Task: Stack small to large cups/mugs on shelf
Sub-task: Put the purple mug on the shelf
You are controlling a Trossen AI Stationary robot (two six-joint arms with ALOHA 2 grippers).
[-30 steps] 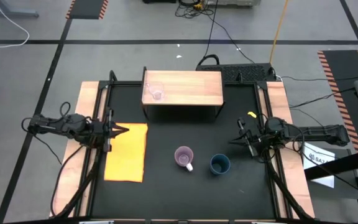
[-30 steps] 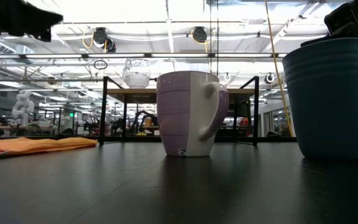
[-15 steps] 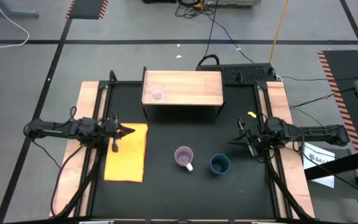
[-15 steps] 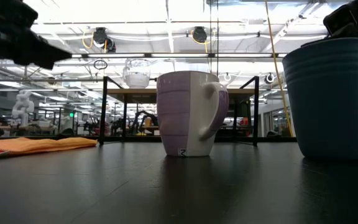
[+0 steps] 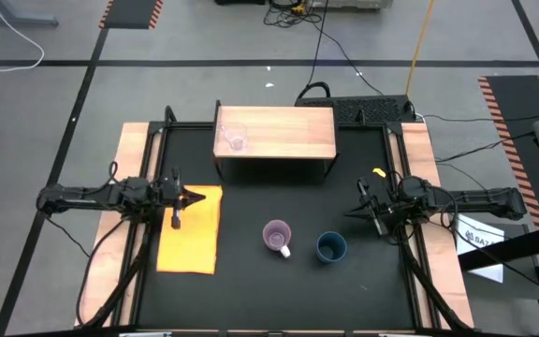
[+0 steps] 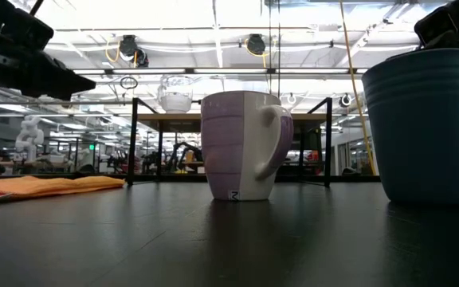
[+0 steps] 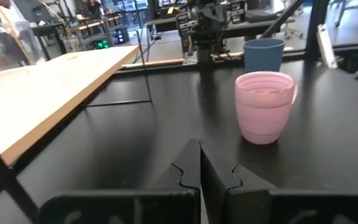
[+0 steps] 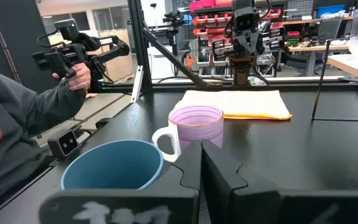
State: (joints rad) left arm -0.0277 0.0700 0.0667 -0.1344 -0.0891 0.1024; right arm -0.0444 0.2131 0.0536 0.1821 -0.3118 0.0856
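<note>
A tiny clear glass cup (image 5: 233, 139) stands on the left end of the light-wood shelf (image 5: 284, 131) at the table's far side. On the black tabletop stand a light purple mug (image 5: 277, 236) with a pale handle and a dark teal-blue cup (image 5: 331, 247) to its right, both upright. My left gripper (image 5: 196, 197) is shut and points level toward the right, over the far edge of the yellow mat (image 5: 191, 229). My right gripper (image 5: 350, 210) is shut and points left, just beyond the blue cup. In the wrist views the left gripper (image 7: 199, 148) and the right gripper (image 8: 201, 147) each face the mug with nothing between their fingers.
A person in a grey sleeve (image 8: 17, 124) holds a hand-held device beyond the table's near side. Wooden side rails (image 5: 131, 187) flank the black top. The shelf's thin black legs (image 6: 132, 139) stand behind the mug. Bare black tabletop lies between the mat and the mug.
My left gripper has come down lower over the table and its arm has swung a little toward the near edge, staying shut. The cups, the shelf and my right arm have kept still.
</note>
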